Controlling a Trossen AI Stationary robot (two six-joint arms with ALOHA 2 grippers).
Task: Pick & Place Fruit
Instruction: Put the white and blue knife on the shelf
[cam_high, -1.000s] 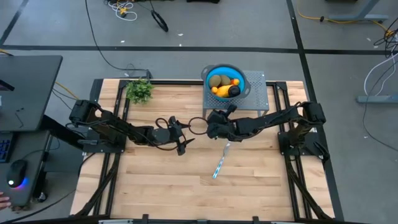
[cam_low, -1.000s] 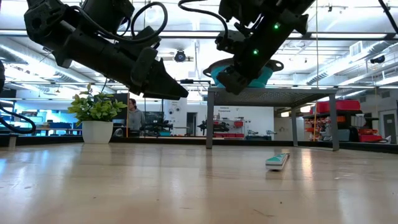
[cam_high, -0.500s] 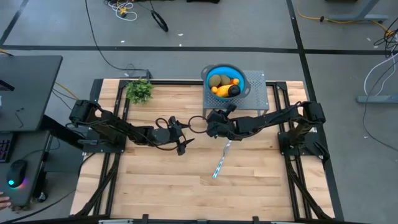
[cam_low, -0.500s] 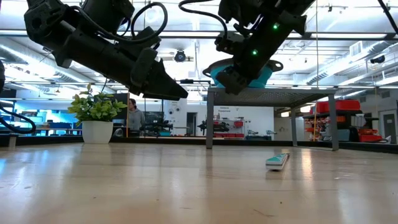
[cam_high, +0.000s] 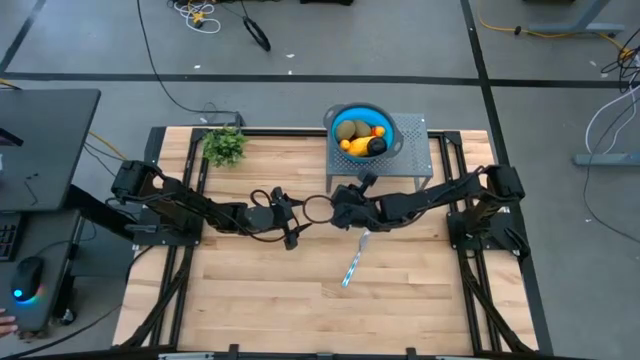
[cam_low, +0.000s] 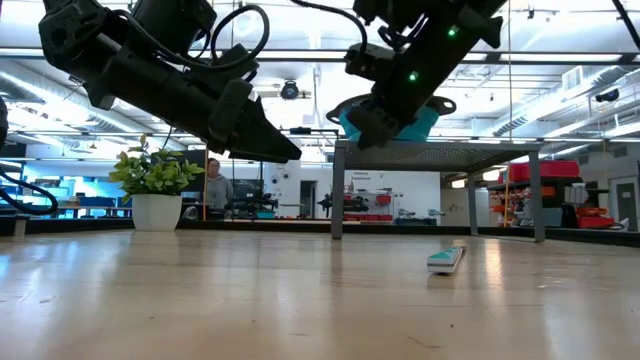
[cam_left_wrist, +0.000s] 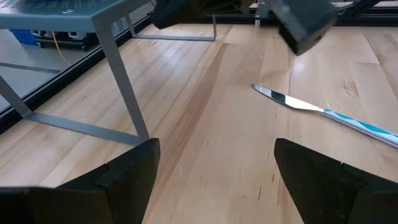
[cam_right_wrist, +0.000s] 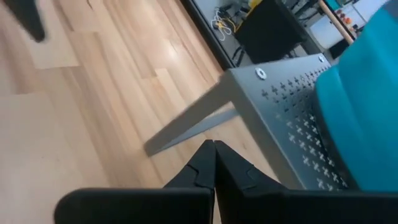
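Observation:
The fruit (cam_high: 358, 137) lies heaped in a blue bowl (cam_high: 341, 116): a yellow-orange oblong, olive-brown ovals and small orange bits. The bowl stands on a grey perforated stand (cam_high: 410, 150) at the table's far edge. My right gripper (cam_high: 337, 210) is shut on nothing and hovers above the table just in front of the stand; its own wrist view shows the shut fingers (cam_right_wrist: 213, 158) before the stand and the bowl's wall (cam_right_wrist: 367, 106). My left gripper (cam_high: 295, 218) hangs open and holds nothing to the left of it, its fingers (cam_left_wrist: 124, 180) wide apart.
A slim knife with a blue handle (cam_high: 355, 262) lies on the wood right of centre, also seen as the knife (cam_left_wrist: 323, 112). A potted green plant (cam_high: 224, 146) stands at the far left corner. The stand's legs (cam_left_wrist: 118, 74) reach down to the table.
My right gripper has swung a little toward the table's near edge, staying shut and above the table. The left arm, the fruit and the knife have kept still.

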